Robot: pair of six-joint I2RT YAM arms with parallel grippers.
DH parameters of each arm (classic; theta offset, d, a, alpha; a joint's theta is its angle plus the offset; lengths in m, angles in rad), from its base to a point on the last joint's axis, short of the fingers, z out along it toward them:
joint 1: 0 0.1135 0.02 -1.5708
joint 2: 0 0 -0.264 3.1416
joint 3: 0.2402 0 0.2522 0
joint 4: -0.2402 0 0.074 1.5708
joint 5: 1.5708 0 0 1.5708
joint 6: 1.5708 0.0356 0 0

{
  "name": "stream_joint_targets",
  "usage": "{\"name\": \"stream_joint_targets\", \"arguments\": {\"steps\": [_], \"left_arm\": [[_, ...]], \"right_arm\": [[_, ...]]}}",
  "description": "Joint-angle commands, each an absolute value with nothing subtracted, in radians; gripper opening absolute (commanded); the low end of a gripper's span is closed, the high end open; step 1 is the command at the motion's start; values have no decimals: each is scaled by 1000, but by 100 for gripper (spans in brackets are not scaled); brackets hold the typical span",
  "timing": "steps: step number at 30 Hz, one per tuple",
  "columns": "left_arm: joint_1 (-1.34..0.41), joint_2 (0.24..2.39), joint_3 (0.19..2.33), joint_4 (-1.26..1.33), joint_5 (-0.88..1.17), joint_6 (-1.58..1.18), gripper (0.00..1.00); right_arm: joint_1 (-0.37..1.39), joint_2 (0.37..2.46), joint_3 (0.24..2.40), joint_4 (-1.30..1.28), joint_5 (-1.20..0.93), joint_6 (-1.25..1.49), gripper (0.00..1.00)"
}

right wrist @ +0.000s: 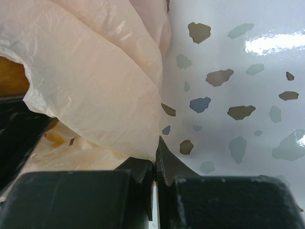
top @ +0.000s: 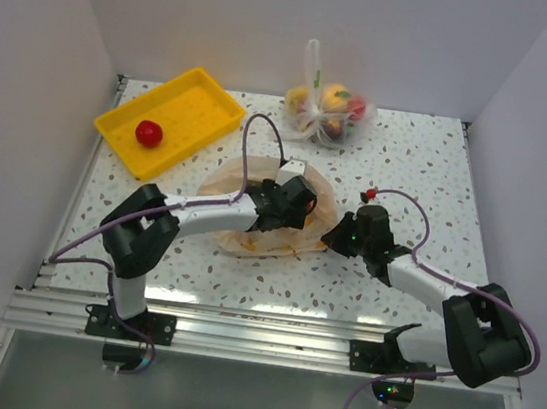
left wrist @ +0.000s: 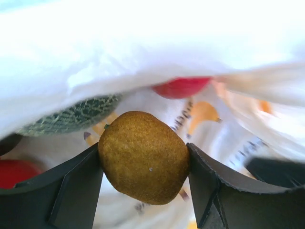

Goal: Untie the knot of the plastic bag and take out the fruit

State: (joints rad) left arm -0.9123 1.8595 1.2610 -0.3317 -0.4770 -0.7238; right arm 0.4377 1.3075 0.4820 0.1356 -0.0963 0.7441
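The peach-orange plastic bag [top: 250,232] lies open at the table's middle. My left gripper [top: 289,205] reaches inside it and is shut on the small brown fruit [left wrist: 143,156], held between both fingers. Around it in the left wrist view lie a red fruit [left wrist: 182,87], the green fruit [left wrist: 71,117] and another red fruit [left wrist: 16,171]. My right gripper [top: 335,238] is shut on the bag's right edge; the right wrist view shows the film [right wrist: 95,90] pinched at its fingertips. One red fruit [top: 149,133] lies in the yellow tray [top: 211,106]. The knot is not visible.
A clear whitish bag of fruit [top: 326,111] stands at the back centre. The yellow tray sits at the back left. White walls enclose the speckled table [top: 427,184] on three sides. Cables arch over both arms.
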Motion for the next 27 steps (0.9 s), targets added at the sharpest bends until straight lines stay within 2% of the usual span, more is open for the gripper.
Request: {"name": "stream_joint_targets", "arguments": {"steps": [1, 6, 13, 16, 19, 27], "left_arm": [[-919, 1738, 1281, -377, -379, -646, 33], [-920, 1597, 1321, -409, -262, -589, 31], [-859, 1533, 1531, -515, -50, -508, 34], [-755, 1497, 1554, -508, 26, -502, 35], [-640, 1482, 1568, -534, -14, -479, 36], [-220, 1453, 1378, -410, -98, -563, 36]], "right_arm": [[436, 1282, 474, 147, -74, 747, 0], [436, 1281, 472, 143, -68, 750, 0], [436, 1282, 472, 143, -69, 750, 0], [436, 1267, 468, 140, -63, 749, 0], [436, 1266, 468, 138, -63, 750, 0], [436, 1269, 471, 146, -72, 746, 0]]}}
